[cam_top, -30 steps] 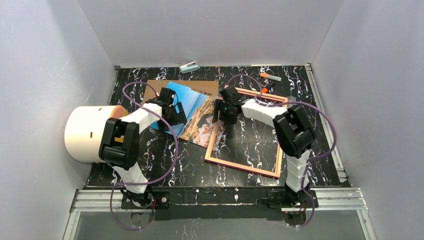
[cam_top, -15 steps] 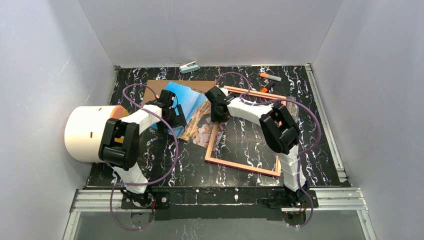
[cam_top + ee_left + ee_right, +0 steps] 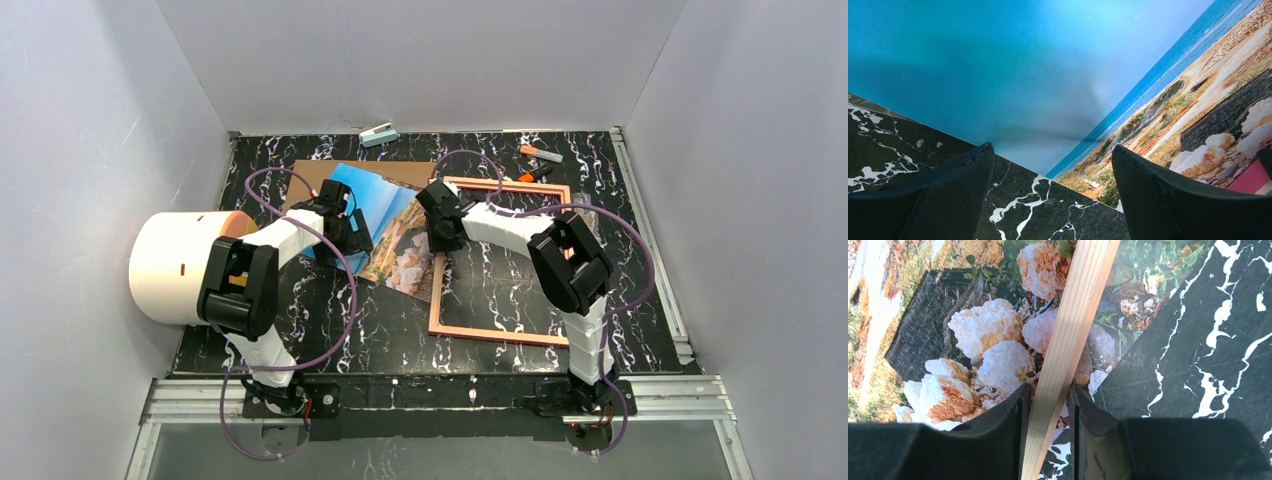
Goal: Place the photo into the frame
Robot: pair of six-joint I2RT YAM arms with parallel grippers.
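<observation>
Since a second ago the frame [image 3: 495, 337] has swung round on the black marbled table [image 3: 500, 280]: it lay askew then and now sits nearly square to the table's edges. The right gripper [image 3: 438, 238] has also closed in that time. Its two fingers now press on either side of the frame's left rail, gripping it. In the right wrist view the right gripper [image 3: 1048, 390] holds a pale wooden strip, the frame [image 3: 1073, 330], which crosses over the rocky corner of the photo [image 3: 983, 355].

The photo [image 3: 375, 205] lies face up to the left of the frame, partly on a brown backing board [image 3: 410, 172]. Its lower right corner is tucked under the clamped rail, and the rest of the print lies outside the frame.

The left gripper [image 3: 347, 225] is at the photo's left side. In its wrist view the left gripper [image 3: 1050, 150] has its jaws wide apart, straddling the edge of the blue sky part of the photo [image 3: 998, 60], with nothing held. Whether its fingertips touch the table cannot be told.

A big white cylinder [image 3: 175, 265] stands at the table's left.
</observation>
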